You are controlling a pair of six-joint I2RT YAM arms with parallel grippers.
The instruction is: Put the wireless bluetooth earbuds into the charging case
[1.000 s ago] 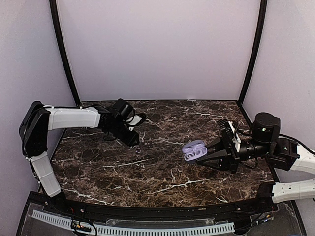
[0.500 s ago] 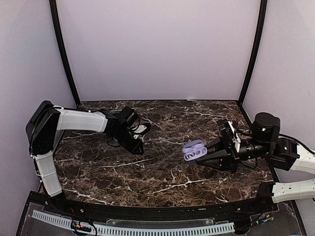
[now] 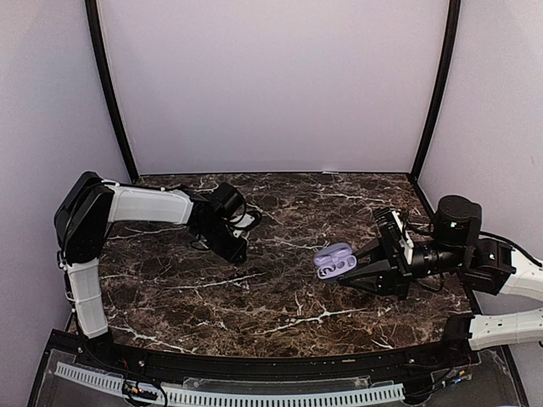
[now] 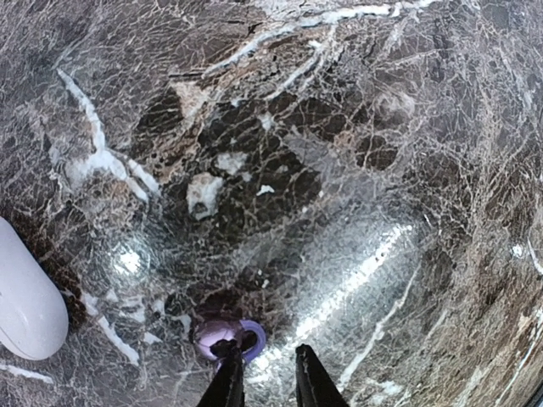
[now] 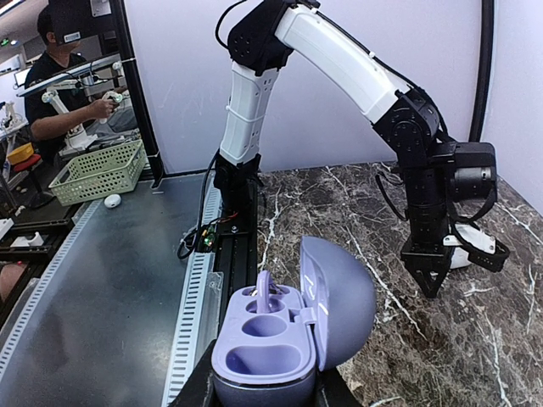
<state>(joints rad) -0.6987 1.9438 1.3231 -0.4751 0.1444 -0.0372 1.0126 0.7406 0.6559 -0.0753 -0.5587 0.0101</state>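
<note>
The right gripper [image 3: 351,270] clamps the open charging case [image 3: 333,259], well apart from the left gripper [image 4: 265,349] — its fingers narrowly parted, empty, just beside an earbud [image 4: 222,336] — white pebble [image 4: 25,298] at the view's edge.

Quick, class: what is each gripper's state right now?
Left gripper: slightly open, holding nothing.
Right gripper: closed on the open glossy lavender hinged charging case.

Left gripper [image 4: 263,377] pointing down, fingers narrowly apart, right gripper [image 3: 342,269] level, clamping charging case [image 5: 280,339].
</note>
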